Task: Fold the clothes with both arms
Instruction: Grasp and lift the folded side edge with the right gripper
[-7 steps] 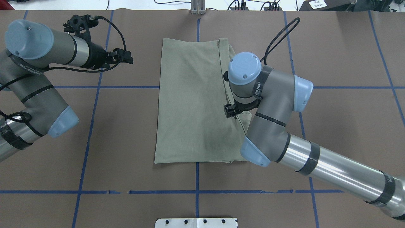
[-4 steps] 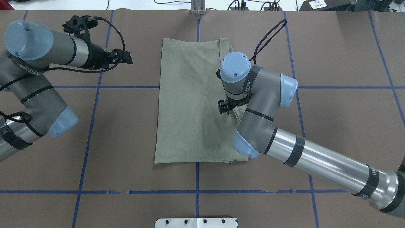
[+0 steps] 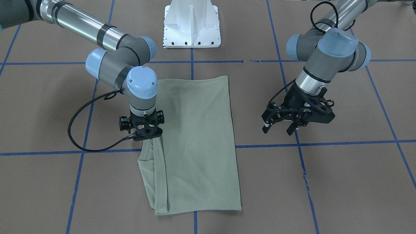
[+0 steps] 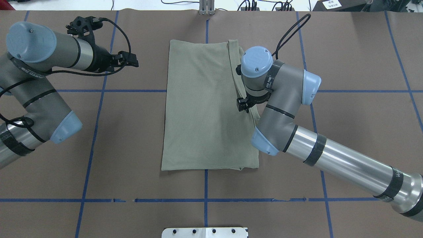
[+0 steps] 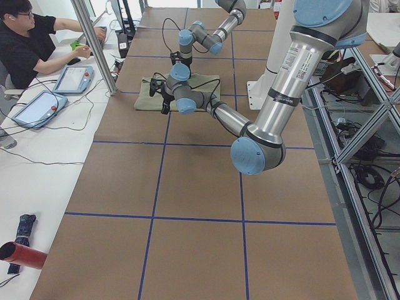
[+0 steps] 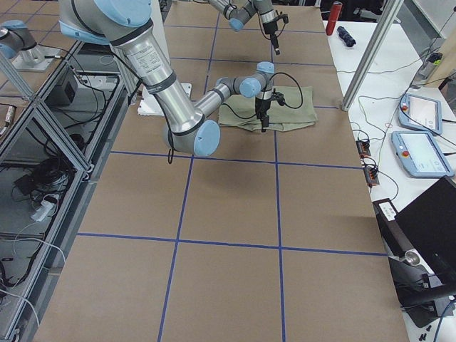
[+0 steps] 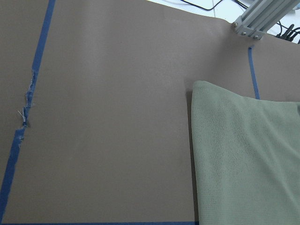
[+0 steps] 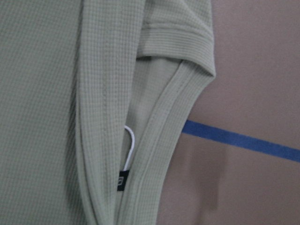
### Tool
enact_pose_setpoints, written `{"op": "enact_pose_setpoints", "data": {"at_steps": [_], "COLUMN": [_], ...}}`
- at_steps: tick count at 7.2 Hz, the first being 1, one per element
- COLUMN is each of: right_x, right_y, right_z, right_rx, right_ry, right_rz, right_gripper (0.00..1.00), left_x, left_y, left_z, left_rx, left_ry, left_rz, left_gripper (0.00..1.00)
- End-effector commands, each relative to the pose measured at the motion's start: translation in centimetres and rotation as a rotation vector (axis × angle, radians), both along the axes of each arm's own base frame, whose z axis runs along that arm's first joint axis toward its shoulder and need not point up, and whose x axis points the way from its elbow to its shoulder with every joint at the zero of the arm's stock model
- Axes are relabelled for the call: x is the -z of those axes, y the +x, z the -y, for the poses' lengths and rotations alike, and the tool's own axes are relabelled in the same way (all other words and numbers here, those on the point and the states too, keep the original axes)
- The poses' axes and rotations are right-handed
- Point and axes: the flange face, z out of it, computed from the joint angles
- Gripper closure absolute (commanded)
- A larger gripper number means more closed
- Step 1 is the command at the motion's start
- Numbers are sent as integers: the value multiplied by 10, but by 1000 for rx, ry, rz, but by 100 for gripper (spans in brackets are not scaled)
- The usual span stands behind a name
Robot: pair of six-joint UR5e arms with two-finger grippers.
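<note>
The sage-green shirt [image 4: 201,109] lies folded into a long rectangle at the table's middle, also seen in the front view [image 3: 198,136]. My right gripper [image 3: 150,138] points straight down at the shirt's edge by the neck. The fabric rises to a peak at its tips, but it is open at that edge. From overhead it [image 4: 243,105] is mostly hidden under the wrist. The right wrist view shows the neck opening and the white loop [image 8: 131,147]. My left gripper [image 3: 278,130] is open and empty, above bare table beside the shirt [image 7: 248,159].
The white pedestal base [image 3: 191,24] stands at the robot's side of the table. An aluminium post [image 4: 206,8] stands at the far edge. Blue tape lines cross the brown table cover. An operator [image 5: 31,44] sits at a side bench with tablets.
My right gripper moved left over the shirt, then back right and towards the far end. The bulge of fabric at the shirt's right edge looks much the same. The left arm has not moved.
</note>
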Motion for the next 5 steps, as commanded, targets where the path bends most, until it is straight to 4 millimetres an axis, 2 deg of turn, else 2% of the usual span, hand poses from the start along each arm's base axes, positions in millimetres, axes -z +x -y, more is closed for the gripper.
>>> {"op": "enact_pose_setpoints", "data": {"at_steps": [1, 3, 5], "right_x": [-22, 9, 32], "right_y": [20, 33, 30], "right_z": [7, 6, 10], "right_rx": [-10, -6, -11], "right_ry": [-28, -19, 6], "right_rz": [-6, 63, 95], "right_gripper": [0, 0, 0], "left_x": [1, 2, 9], "left_y": [1, 0, -2], "left_z": [0, 0, -2], "left_rx": [0, 0, 3], "left_ry": [-1, 0, 3], "left_rz": [-1, -2, -11], "left_gripper": [0, 0, 0]}}
